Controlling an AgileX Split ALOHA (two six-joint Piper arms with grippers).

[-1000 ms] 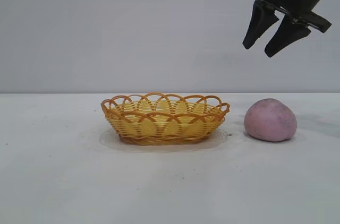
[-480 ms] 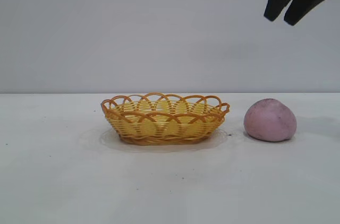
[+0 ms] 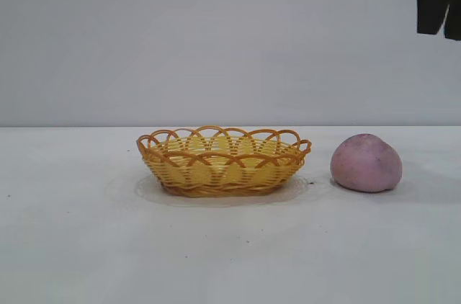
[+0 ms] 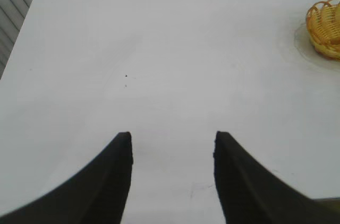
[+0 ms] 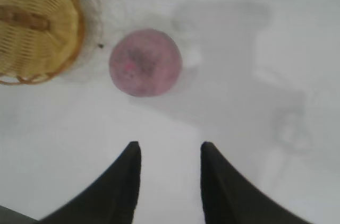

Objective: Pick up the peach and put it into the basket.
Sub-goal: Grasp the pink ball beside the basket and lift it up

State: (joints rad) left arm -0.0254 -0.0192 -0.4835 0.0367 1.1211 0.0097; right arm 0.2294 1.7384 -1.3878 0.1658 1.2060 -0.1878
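Up and away goes our right pincer (image 3: pixel 438 30), fingers apart and empty; we see peach (image 3: pixel 366 163) beside basket (image 3: pixel 224 161) on white worktop (image 3: pixel 230 246), left pincer (image 4: pixel 172 144) open.

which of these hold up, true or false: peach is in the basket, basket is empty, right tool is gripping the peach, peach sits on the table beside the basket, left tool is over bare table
1. The peach is in the basket. False: it lies on the table.
2. The basket is empty. True.
3. The right tool grips the peach. False: it hangs high above, holding nothing.
4. The peach sits beside the basket, apart from it. True.
5. The left tool is over bare table. True.
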